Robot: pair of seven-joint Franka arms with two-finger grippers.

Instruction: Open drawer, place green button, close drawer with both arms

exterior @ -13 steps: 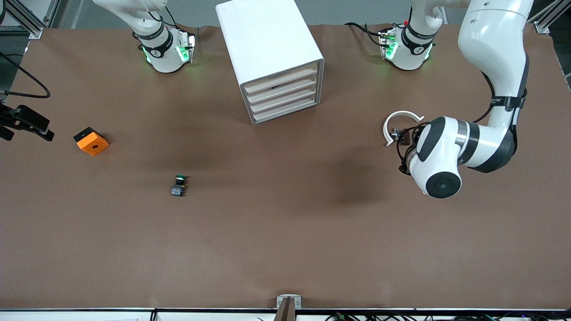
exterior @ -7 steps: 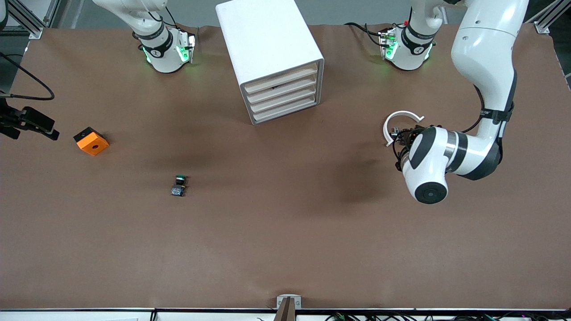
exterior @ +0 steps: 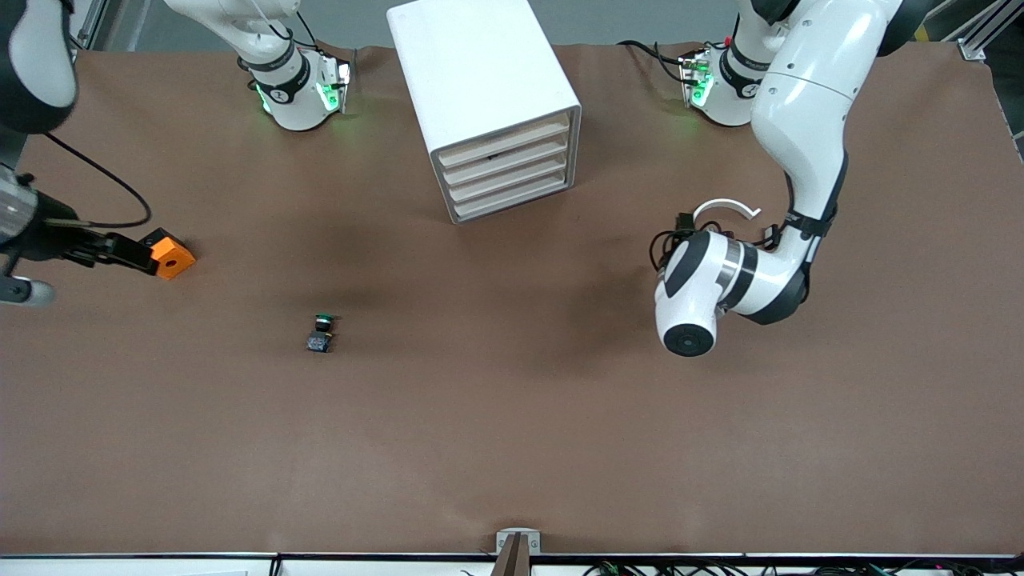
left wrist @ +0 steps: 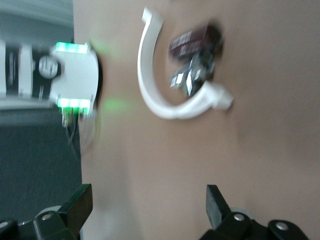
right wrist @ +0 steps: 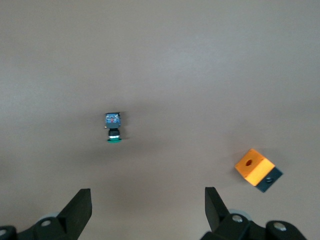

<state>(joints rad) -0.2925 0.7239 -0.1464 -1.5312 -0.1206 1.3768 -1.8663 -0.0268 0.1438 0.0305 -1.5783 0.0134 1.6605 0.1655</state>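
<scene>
Two spread, empty claws: right claw [right wrist: 145, 212] well apart from button [right wrist: 113, 127], left claw [left wrist: 145, 212] over table.

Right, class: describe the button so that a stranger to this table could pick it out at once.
Start at the white cabinet standing between the arm bases. Come nearer the front camera and toward the right arm's end, onto open brown table. The button lies there alone: tiny, green-capped, black-bodied, unlike the orange cube with a hole.

my two glossy white rounded arm casings [exterior: 804, 96] | black joint bands [exterior: 816, 220] | green-lit white bases [exterior: 300, 92] | loose black cables [exterior: 112, 188] | matte black finger pads [right wrist: 77, 210]
</scene>
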